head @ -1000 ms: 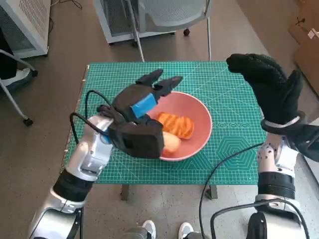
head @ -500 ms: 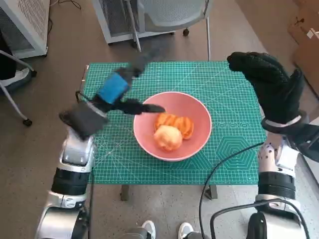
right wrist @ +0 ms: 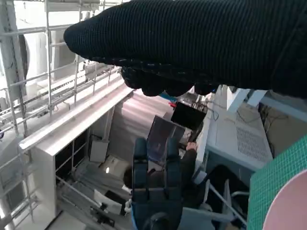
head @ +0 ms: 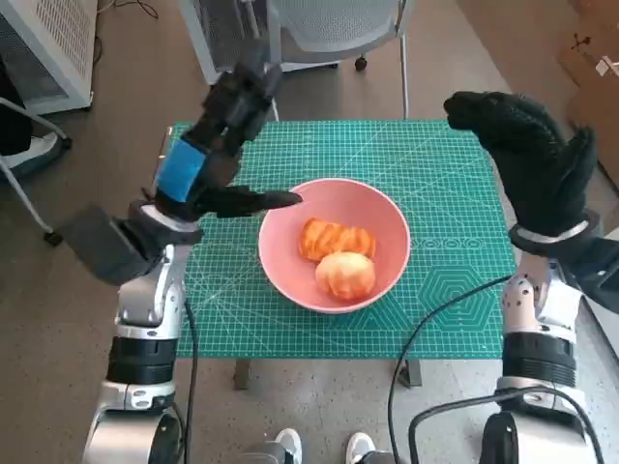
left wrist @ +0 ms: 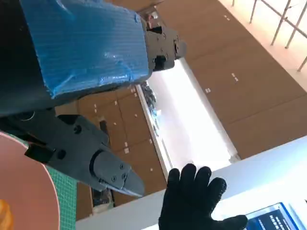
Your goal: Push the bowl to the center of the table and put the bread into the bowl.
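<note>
You see the pink bowl (head: 335, 244) near the center of the green mat (head: 440, 155) on the table, w/ two pieces of bread (head: 336, 239) inside it. Your left robot hand (head: 221, 145) is raised above the mat's left side, released, fingers apart, gripping nothing. Your right robot hand (head: 530, 159) is lifted at the mat's right edge, also released, fingers spread. A person shows in the right wrist view.

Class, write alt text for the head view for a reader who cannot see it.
A pink bowl holding two pieces of bread sits near the middle of a green mat on the table. The left hand and the right hand are raised on either side, holding nothing.
</note>
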